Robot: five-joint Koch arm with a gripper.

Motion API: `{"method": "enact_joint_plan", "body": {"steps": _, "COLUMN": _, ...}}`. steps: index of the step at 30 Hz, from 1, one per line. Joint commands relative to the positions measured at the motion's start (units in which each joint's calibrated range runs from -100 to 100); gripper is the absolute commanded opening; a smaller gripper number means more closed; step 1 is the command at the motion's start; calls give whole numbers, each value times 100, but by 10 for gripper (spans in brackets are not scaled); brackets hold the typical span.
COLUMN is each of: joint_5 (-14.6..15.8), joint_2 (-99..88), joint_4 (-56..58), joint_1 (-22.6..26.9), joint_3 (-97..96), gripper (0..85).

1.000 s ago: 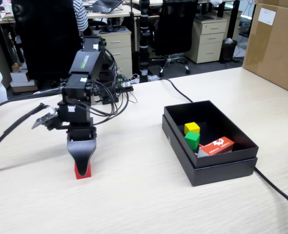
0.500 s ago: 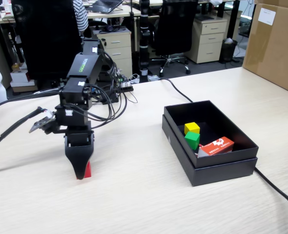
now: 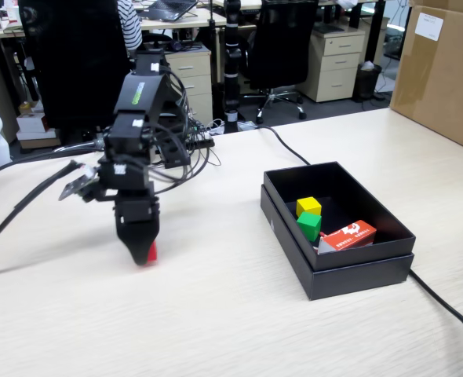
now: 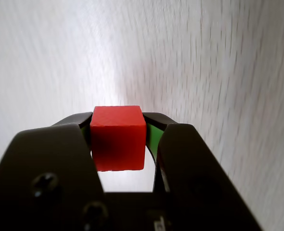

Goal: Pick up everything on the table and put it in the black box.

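My gripper (image 3: 144,255) is shut on the red cube (image 3: 151,253), which hangs a little above the pale wood table (image 3: 216,314), left of centre in the fixed view. In the wrist view the red cube (image 4: 118,138) sits squeezed between both black jaws of the gripper (image 4: 118,126), with blurred tabletop behind it. The black box (image 3: 365,263) stands to the right; inside it lie the yellow cube (image 3: 308,206) and the green cube (image 3: 309,225).
An orange-and-white carton (image 3: 349,235) also lies in the black box. A black cable (image 3: 447,308) runs past the box's right end, and another cable (image 3: 20,208) trails at the left. A large brown carton (image 3: 443,71) stands at the far right.
The gripper closed on the red cube, lifted it off the table and shifted slightly right and back. The cubes in the box have not moved.
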State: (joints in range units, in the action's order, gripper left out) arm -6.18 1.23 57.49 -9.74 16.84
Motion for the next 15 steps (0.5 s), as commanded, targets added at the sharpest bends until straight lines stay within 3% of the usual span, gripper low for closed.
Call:
{"method": "enact_joint_plan", "body": {"steps": 1, "joint_5": 332, "joint_2": -1529, "joint_4": 182, "joint_1": 347, "joint_3": -188, "gripper": 8}}
{"method": "enact_joint_plan", "body": {"steps": 9, "joint_5": 1035, "joint_2": -2791, "joint_4": 743, "joint_1": 1382, "joint_3": -642, "gripper": 8}}
{"method": "enact_joint_plan", "body": {"steps": 15, "joint_5": 1284, "joint_2": -2917, "joint_4": 890, "joint_1": 1958, "joint_3": -360, "gripper": 8}}
